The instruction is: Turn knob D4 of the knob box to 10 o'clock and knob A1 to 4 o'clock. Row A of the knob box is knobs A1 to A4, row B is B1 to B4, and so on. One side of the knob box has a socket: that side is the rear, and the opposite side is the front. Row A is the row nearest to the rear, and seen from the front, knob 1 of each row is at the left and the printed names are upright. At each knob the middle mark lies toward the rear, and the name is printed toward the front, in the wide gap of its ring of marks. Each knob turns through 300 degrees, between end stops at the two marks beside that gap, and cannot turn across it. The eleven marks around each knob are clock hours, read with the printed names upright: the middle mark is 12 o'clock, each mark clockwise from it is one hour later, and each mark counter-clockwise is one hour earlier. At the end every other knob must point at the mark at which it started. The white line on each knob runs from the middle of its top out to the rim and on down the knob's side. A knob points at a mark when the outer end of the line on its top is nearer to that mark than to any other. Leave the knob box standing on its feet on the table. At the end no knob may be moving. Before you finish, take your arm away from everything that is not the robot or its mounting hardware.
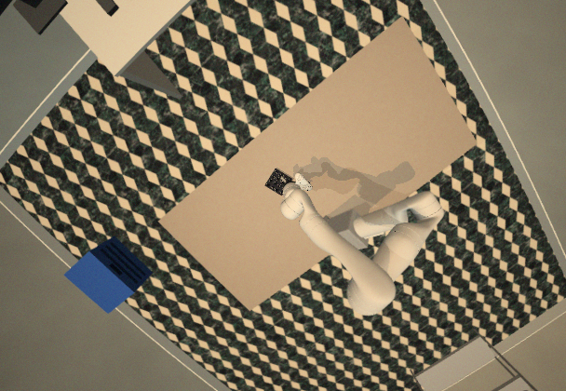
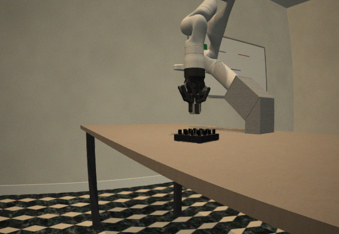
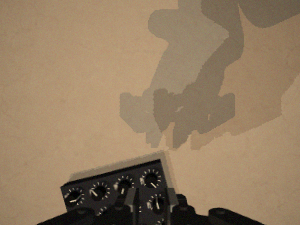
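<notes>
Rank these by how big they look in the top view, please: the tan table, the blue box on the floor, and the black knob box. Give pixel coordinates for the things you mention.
Largest to smallest, as they look there:
1. tan table (image 1: 372, 106) (image 2: 156, 150)
2. blue box (image 1: 100, 276)
3. black knob box (image 1: 276, 182) (image 2: 186, 138) (image 3: 112, 184)
</notes>
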Motion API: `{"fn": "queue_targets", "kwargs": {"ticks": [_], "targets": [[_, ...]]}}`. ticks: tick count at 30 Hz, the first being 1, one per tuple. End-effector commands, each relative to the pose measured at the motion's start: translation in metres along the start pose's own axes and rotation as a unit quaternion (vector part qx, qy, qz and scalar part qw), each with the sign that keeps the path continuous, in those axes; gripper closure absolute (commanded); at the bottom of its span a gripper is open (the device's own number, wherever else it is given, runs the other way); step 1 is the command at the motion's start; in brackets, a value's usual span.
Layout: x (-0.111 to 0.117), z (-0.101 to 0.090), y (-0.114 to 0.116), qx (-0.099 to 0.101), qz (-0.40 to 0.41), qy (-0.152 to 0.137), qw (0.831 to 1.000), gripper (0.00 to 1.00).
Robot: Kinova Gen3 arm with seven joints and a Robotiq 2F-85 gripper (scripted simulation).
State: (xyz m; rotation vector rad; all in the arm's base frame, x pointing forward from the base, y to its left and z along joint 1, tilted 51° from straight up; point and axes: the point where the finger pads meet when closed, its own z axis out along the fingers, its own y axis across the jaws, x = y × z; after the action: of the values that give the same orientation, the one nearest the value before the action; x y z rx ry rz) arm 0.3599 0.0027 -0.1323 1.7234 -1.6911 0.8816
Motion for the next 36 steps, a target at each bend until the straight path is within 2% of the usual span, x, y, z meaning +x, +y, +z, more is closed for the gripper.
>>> {"fn": "queue_targets", "kwargs": {"ticks": [1,22,36], "targets": [[0.0,-0.001,0.0,0.001,0.0,-0.001,1.0,0.81],[0.0,0.0,0.0,0.001,0.0,-0.001,1.0,0.81],[-0.001,0.009,-0.001,0.001,0.0,-0.001,1.0,0.81]]}}
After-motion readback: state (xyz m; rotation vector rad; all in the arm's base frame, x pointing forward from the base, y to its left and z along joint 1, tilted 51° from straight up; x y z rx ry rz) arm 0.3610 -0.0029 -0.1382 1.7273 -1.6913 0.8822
